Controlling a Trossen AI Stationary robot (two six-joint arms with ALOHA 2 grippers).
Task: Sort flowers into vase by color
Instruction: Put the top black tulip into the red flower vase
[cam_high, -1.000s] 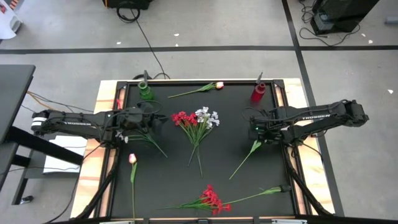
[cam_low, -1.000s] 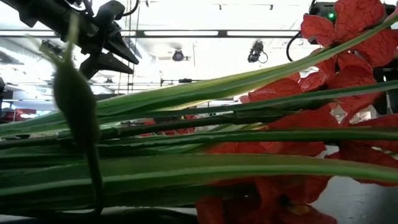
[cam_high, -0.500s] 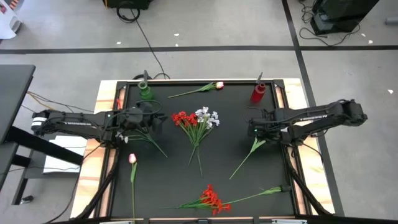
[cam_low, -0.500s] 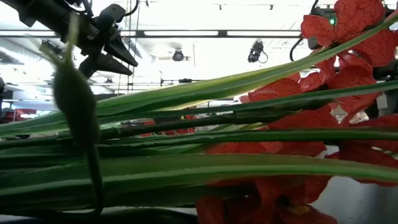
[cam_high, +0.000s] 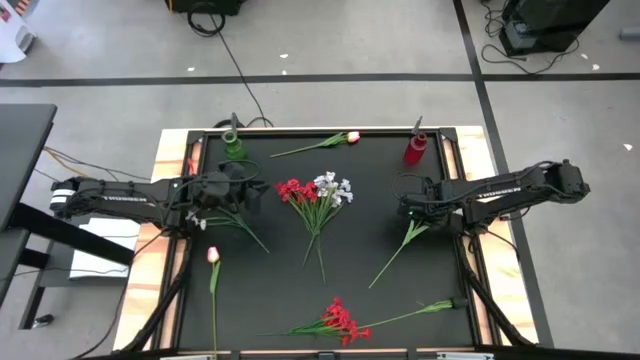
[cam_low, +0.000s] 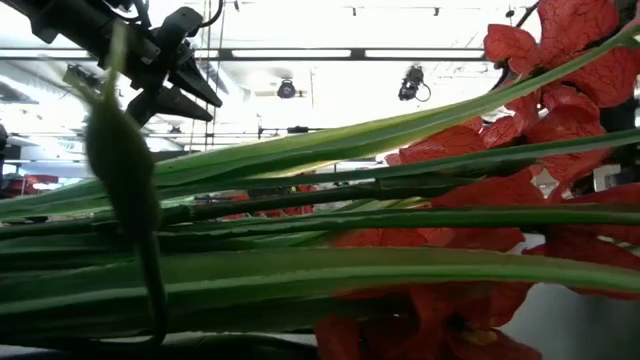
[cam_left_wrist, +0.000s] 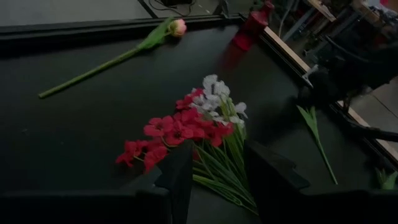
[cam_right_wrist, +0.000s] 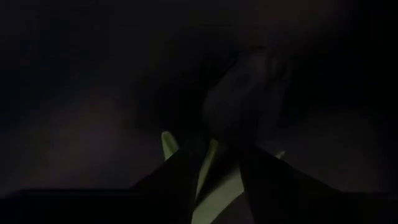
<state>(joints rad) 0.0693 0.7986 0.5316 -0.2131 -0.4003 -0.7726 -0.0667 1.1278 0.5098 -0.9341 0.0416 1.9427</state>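
Black table mat (cam_high: 260, 290) carries everything. Centre: a mixed bunch (cam_high: 316, 194) of red and white blooms, stems fanning toward 6 o'clock. A red bunch (cam_high: 338, 320) lies at 6 o'clock, its stems and petals blocking most of the low view. Green vase (cam_high: 234, 146) at 11 o'clock, red vase (cam_high: 415, 148) at 1 o'clock, a pink bud (cam_high: 318, 144) between them, another bud (cam_high: 213, 257) at 8 o'clock. Right gripper (cam_high: 410, 210) at 3 o'clock, fingers narrowly parted astride a green stem (cam_high: 398, 250). Left gripper (cam_high: 232, 189) at 9 o'clock, fingers part-open, holding nothing.
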